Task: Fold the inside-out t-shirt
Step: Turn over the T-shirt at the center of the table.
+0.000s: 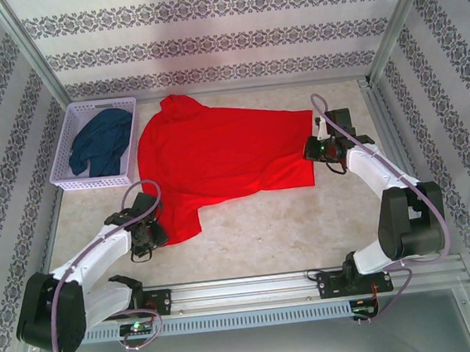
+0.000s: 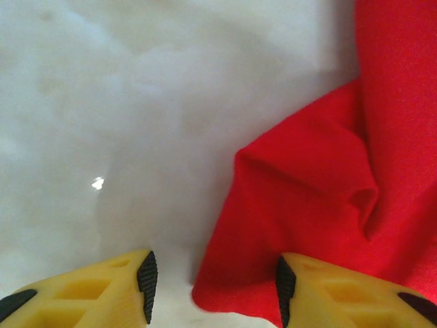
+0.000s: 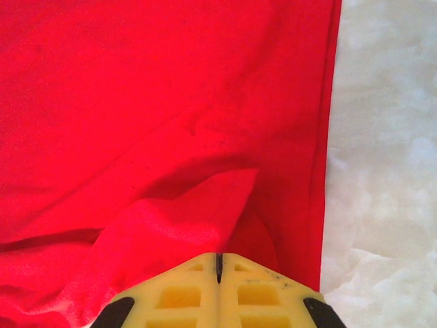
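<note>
Currently the inside-out t-shirt [image 1: 216, 153] is pinched by the right gripper [image 3: 218, 263], jaws together; the left gripper [image 2: 213, 283] is held with jaws apart.

A white plastic basket [image 1: 91, 182] stood at the far left corner of the pale bench [image 1: 265, 231]; a dark blue garment [image 1: 100, 143] lay crumpled inside it; patterned walls [image 1: 204, 29] enclosed the bench on three sides.
</note>
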You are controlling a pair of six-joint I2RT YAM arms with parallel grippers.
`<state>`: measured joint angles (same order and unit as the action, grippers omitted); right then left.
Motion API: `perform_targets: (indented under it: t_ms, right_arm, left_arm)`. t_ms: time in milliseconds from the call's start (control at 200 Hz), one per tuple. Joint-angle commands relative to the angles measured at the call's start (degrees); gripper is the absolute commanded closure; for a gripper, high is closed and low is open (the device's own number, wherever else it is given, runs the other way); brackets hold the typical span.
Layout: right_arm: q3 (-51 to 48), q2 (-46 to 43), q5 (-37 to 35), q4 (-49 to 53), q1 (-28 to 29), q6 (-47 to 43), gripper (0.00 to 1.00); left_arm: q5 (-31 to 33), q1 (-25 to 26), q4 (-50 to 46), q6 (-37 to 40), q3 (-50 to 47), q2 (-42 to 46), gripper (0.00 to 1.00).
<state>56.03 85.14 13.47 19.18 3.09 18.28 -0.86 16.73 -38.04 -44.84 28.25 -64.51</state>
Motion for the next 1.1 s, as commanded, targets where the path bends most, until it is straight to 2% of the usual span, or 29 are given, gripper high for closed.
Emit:
perform_targets:
  t_ms: [0, 155, 245, 500, 550, 620, 735, 864, 1099]
  right_arm:
    - [0.4, 0.2, 1.2, -0.7, -0.4, -0.1, 1.0]
    - [0.1, -0.2, 0.9, -0.3, -0.3, -0.3, 1.0]
    - [0.1, -0.1, 0.8, -0.1, -0.2, -0.3, 1.0]
    - [-0.3, -0.9, -0.2, 0.4, 0.0, -0.1, 1.0]
    - [-0.9, -1.6, 0.1, -0.1, 0.1, 0.4, 1.0]
    - [-1.7, -2.7, 1.1, -1.4, 0.1, 1.2, 1.0]
    - [-0.7, -6.1, 3.6, -4.1, 0.0, 2.3, 1.0]
    - [4.6, -11.7, 3.3, -6.0, 0.0, 3.7, 1.0]
    - [14.6, -31.0, -6.0, 5.9, 0.0, -1.1, 1.0]
  left_arm:
    - [-3.5, -0.6, 4.6, 2.4, 0.4, -2.2, 0.49]
    - [-3.9, -0.6, 5.7, 3.9, -0.3, -3.3, 0.49]
    - [-5.2, -0.4, 6.9, 4.5, -0.8, -4.9, 0.53]
    - [-6.4, 0.6, 9.8, 5.3, -0.7, -3.9, 0.86]
    - [-5.4, 0.5, 9.5, 5.5, -0.2, -2.7, 1.0]
    - [-3.1, 0.4, 7.9, 5.7, 1.6, 0.5, 1.0]
    - [1.7, -0.5, 7.0, 6.6, 9.0, 9.2, 1.0]
    - [7.6, -1.5, 9.0, 10.0, 23.3, 15.0, 1.0]
    - [13.5, -1.6, 5.2, 19.5, 48.7, 22.6, 1.0]
